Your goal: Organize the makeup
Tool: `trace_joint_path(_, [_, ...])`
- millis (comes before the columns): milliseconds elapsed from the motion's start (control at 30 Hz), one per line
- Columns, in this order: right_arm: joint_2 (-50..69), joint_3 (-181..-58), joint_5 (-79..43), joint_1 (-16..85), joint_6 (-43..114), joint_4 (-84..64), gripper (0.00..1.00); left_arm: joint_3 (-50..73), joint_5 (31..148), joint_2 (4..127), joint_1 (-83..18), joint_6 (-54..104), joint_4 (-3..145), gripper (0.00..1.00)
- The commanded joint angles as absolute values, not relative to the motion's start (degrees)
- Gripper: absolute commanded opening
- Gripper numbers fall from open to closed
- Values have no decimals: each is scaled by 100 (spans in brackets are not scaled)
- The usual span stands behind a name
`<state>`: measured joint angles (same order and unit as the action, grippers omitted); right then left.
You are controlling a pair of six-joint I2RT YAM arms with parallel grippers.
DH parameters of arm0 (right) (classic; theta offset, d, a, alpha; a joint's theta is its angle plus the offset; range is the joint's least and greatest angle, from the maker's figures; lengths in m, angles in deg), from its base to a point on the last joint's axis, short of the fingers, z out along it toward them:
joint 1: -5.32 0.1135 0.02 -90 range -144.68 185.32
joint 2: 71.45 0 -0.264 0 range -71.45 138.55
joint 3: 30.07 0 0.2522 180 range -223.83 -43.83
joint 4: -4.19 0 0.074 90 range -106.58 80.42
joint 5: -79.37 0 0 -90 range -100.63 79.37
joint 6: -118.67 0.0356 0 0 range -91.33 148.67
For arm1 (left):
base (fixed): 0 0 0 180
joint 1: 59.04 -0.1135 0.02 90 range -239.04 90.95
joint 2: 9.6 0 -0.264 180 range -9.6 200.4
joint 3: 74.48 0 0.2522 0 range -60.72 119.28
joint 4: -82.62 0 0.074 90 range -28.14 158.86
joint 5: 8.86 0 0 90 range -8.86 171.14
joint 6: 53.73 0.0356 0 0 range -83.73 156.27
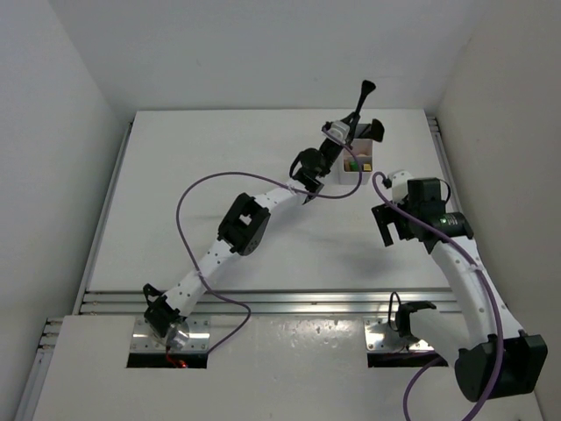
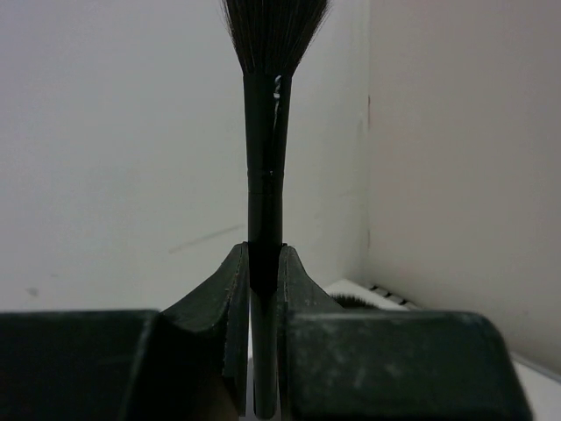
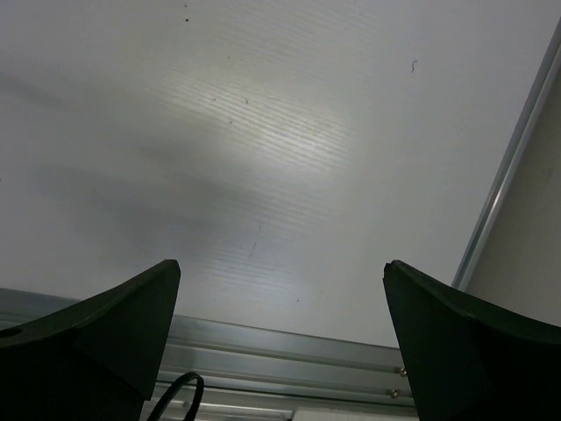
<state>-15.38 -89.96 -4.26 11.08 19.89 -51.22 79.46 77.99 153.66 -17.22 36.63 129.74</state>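
Note:
My left gripper (image 1: 343, 134) is shut on a thin black brush (image 1: 359, 101) and holds it upright above the white compartment box (image 1: 358, 163) at the back right of the table. In the left wrist view the brush handle (image 2: 264, 175) stands pinched between my fingers (image 2: 230, 289), bristles at the top. A fan-headed brush (image 1: 377, 130) stands in the box, with green and gold-brown tubes (image 1: 355, 164) inside. My right gripper (image 1: 393, 228) is open and empty above bare table, in front of the box. No sponges show.
White walls close in the table on the left, back and right. A metal rail (image 1: 263, 303) runs along the near edge, also in the right wrist view (image 3: 289, 351). Purple cables loop off both arms.

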Motion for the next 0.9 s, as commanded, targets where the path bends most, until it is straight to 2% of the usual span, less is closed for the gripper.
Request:
trace_joint_path(0, [-1696, -9348, -351, 1095, 1900, -5535, 100, 8474, 7869, 15431, -1625, 3627, 13417, 0])
trace_joint_path(267, [-2126, -9199, -158, 1086, 1882, -5844, 100, 8474, 7763, 15810, -1563, 3689, 13363, 0])
trace_joint_path(867, [-2285, -9287, 80, 1095, 1944, -6213, 100, 8580, 7754, 16355, -1774, 3873, 13258, 0])
